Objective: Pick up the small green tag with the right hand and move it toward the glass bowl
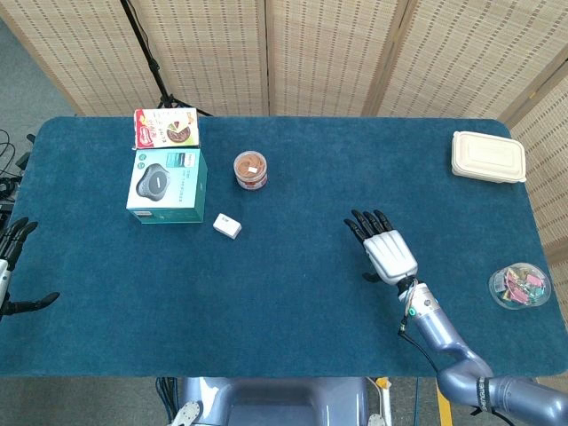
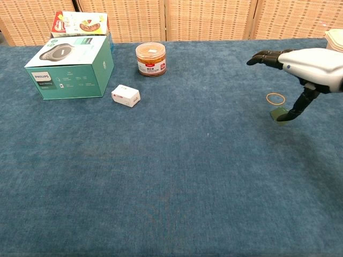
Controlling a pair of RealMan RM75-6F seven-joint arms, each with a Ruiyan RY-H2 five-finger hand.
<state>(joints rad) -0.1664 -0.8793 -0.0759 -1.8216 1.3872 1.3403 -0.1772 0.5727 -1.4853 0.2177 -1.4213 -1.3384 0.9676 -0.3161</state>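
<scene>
Woven bamboo screens (image 1: pixel 266 53) are standing behind a blue carpeted table (image 1: pixel 293 311). The right hand (image 1: pixel 385 251) is hovering palm-down over the middle-right of the table, fingers stretched out and apart, holding nothing. In the chest view the right hand (image 2: pixel 308 67) is showing its thumb pointing down, the tip reaching the edge of the small green tag (image 2: pixel 279 114); whether it is actually touching is unclear. The tag is lying flat on the table, just beside a rubber band (image 2: pixel 275 98). In the head view the hand is covering both the tag and the band. The glass bowl (image 1: pixel 520 286) with colourful bits inside is sitting near the right table edge, well apart from the hand. The left hand (image 1: pixel 12 266) is showing only at the left frame edge, fingers apart, holding nothing. Far left: a teal box (image 1: pixel 166 185) with a red snack packet (image 1: pixel 166 128) behind it, a small white box (image 1: pixel 227 225) near it, and a round jar (image 1: pixel 250 169). A cream lidded container (image 1: pixel 488 156) is sitting at the far right corner.
</scene>
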